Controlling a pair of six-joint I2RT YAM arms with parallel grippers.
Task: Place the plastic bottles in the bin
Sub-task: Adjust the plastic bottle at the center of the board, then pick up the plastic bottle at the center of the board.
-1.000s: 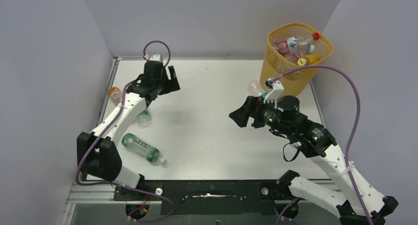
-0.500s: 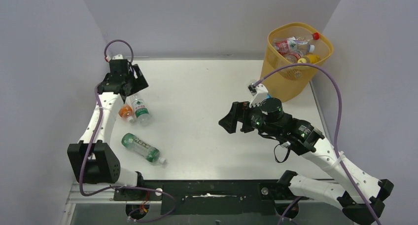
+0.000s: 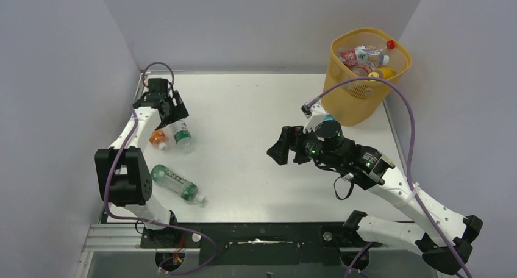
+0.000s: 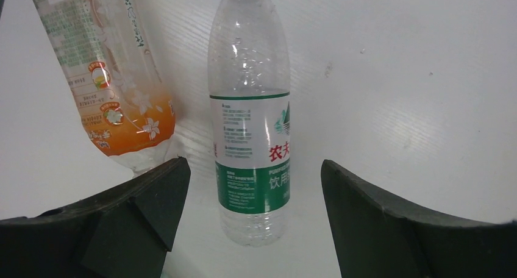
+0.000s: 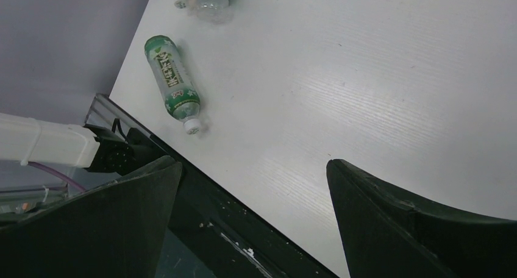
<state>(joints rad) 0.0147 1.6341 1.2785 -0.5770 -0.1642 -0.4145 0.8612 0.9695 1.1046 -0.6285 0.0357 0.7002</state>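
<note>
Two plastic bottles lie side by side at the table's left: a clear one with a green-and-white label (image 3: 181,136) (image 4: 251,150) and an orange one (image 3: 157,138) (image 4: 116,89). My left gripper (image 3: 175,113) (image 4: 255,165) hangs open just above them, its jaws on either side of the clear bottle's base without touching it. A green bottle (image 3: 177,183) (image 5: 172,77) lies nearer the front edge. The yellow-orange bin (image 3: 347,101) stands at the back right and holds several bottles. My right gripper (image 3: 284,151) (image 5: 254,165) is open and empty over mid-table.
Grey walls close in the left, back and right sides. The table's front edge and black rail (image 5: 244,235) lie below the right gripper. A purple cable (image 3: 407,119) loops from the right arm past the bin.
The left arm swung from the table's back middle to the left and came down over the clear and orange bottles. The right arm drew leftward away from the bin.
</note>
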